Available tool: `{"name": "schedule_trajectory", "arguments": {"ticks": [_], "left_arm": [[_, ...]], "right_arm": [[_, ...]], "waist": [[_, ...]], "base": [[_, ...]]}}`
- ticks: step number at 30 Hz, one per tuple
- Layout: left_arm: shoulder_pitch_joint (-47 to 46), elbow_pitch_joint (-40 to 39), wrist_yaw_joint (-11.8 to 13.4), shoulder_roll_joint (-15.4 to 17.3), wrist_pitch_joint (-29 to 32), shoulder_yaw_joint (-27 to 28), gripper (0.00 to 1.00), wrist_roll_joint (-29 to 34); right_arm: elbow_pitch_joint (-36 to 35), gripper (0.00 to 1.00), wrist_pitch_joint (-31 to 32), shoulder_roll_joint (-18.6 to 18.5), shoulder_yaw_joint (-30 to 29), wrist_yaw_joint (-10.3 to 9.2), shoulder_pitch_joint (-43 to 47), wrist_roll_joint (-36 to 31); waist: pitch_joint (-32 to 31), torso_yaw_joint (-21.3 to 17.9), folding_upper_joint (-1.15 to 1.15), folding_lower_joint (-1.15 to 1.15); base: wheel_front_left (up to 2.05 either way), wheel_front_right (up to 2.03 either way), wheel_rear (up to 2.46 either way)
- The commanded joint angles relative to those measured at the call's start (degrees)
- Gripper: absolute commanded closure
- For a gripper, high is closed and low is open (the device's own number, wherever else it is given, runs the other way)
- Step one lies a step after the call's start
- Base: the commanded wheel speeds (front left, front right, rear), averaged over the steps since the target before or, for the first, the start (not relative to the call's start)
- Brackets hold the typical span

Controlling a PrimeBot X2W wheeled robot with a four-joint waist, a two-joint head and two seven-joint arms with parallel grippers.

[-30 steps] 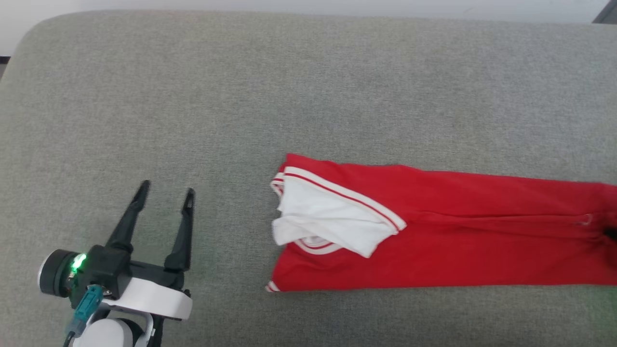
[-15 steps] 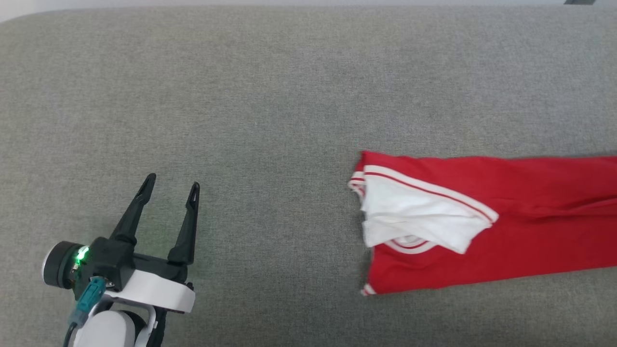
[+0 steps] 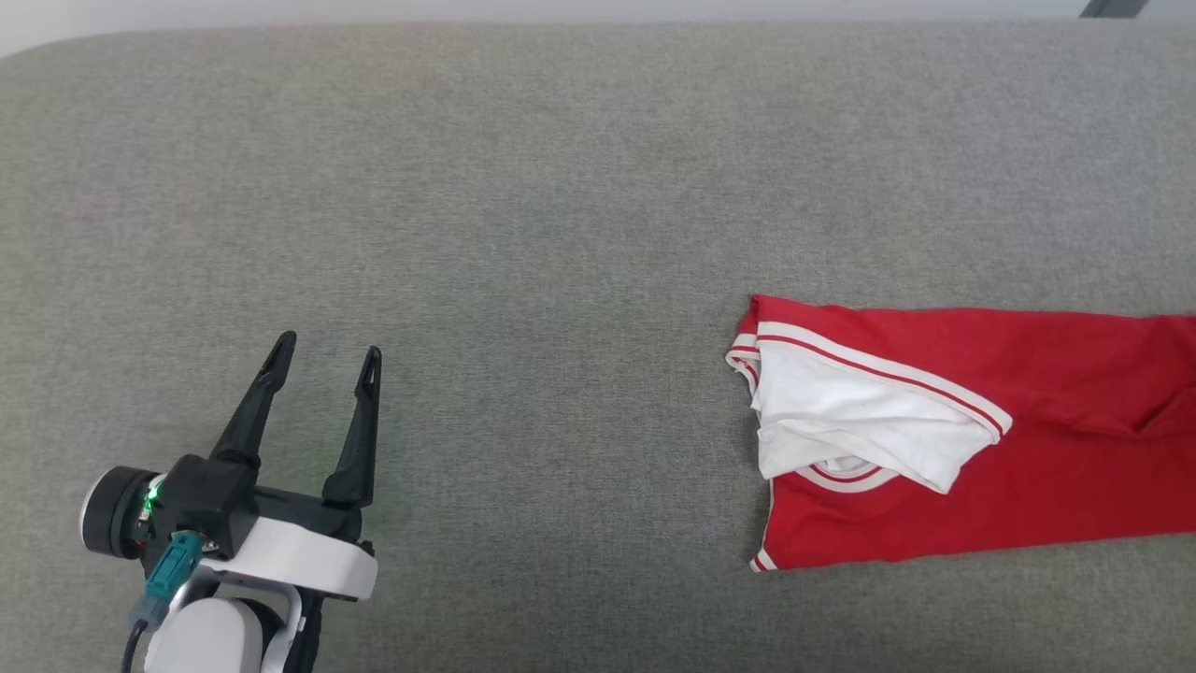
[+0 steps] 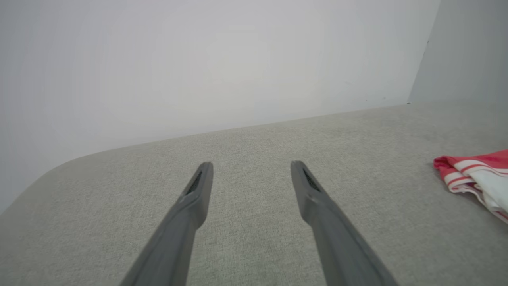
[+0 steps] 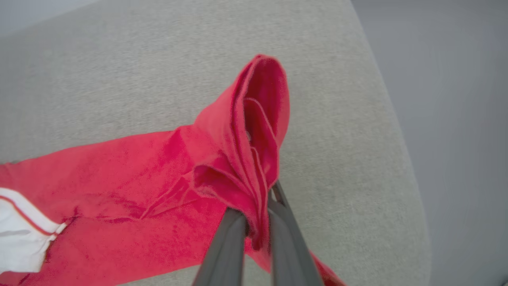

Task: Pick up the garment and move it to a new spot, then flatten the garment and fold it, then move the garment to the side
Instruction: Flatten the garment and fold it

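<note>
The garment (image 3: 1028, 509) is a red shirt lying as a long folded strip on the right of the grey cushion, running off the head view's right edge. A white sleeve (image 3: 855, 425) with striped trim lies on its left end. In the right wrist view my right gripper (image 5: 257, 216) is shut on the garment's (image 5: 139, 167) red far end, which bunches up above the fingers. My left gripper (image 3: 329, 346) stands open at the lower left, far from the cloth, with nothing between its fingers (image 4: 251, 165). The striped end of the garment (image 4: 476, 174) shows at the left wrist view's right edge.
The grey fabric cushion (image 3: 523, 206) spreads wide between my left gripper and the shirt. A pale wall (image 4: 198, 59) rises behind it. The cushion's rounded right edge (image 5: 401, 159) lies close beside my right gripper, with grey floor beyond.
The garment has slid to the right across the cushion, away from my left gripper, with the right gripper holding its end. The head view has shifted a little. The left gripper stays open.
</note>
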Motion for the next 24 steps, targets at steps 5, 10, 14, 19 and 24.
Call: {"name": "schedule_trajectory", "arguments": {"ticks": [5,10,14,19,24], "left_arm": [[1.2,0.2,-0.1,0.2,-0.3,0.4,0.00,-1.3],[2.3,0.5,-0.1,-0.4,-0.3,0.9,0.00,-1.3],[3.1,1.0,-0.1,-1.7,-0.3,1.3,0.00,-1.0],[3.3,1.8,-0.1,-2.4,-0.3,0.7,0.00,-1.7],[2.2,2.3,-0.1,-2.9,-0.3,-0.1,0.00,-2.1]], "right_arm": [[-9.0,1.00,2.2,1.3,4.4,-0.02,1.9,-0.9],[-17.3,1.00,5.1,2.4,10.3,-0.02,2.1,-1.7],[-21.6,1.00,6.9,3.3,15.4,-0.02,0.8,-2.5],[-24.7,1.00,8.9,4.6,21.0,-0.02,-1.0,-2.9],[-26.4,1.00,10.3,6.6,26.4,-0.02,-3.1,-3.9]], "waist": [[-1.4,1.7,0.00,0.00],[-2.6,4.1,0.00,0.00],[-3.3,6.2,0.00,0.00],[-3.4,8.6,0.00,0.00],[-2.7,10.4,0.00,0.00]], "base": [[0.00,0.00,0.00],[0.00,0.00,0.00],[0.00,0.00,0.00],[0.00,0.00,0.00],[0.00,0.00,0.00]]}}
